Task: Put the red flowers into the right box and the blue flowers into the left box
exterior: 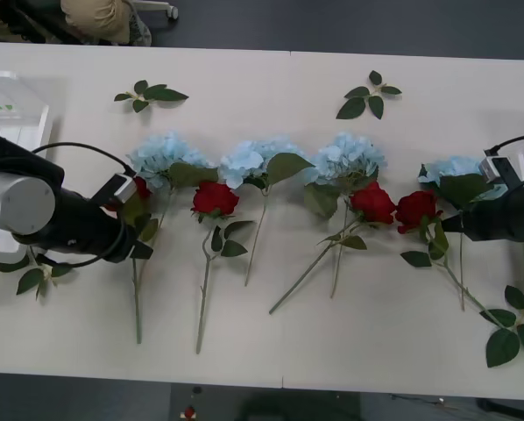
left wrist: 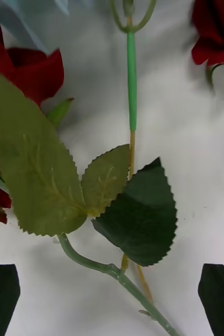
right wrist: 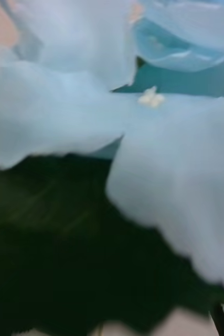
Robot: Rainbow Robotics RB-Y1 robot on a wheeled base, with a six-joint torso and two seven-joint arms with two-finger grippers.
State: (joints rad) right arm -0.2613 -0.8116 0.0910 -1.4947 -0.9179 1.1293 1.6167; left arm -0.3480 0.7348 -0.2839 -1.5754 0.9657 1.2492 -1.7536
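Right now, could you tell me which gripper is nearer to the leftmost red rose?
Left. The left gripper hangs open right over the leftmost red rose and its stem, while the right gripper is across the table at the rightmost blue hydrangea.

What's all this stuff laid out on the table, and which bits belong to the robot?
Blue flowers: four, pale sky-blue, in a row across the table's middle.
Red flowers: four, deep red, just below the blue ones; the leftmost sits partly behind the left arm.
Leaf sprigs: four, green, no blooms; two near the far edge, one at the near right corner, one under the left arm.
Left box: one, white with green marks, at the table's far left.
Table: one, white.
Left hand: black fingers open, hovering over the leftmost rose's stem and leaves.
Right hand: black, at the rightmost blue flower; its camera looks close onto pale petals.
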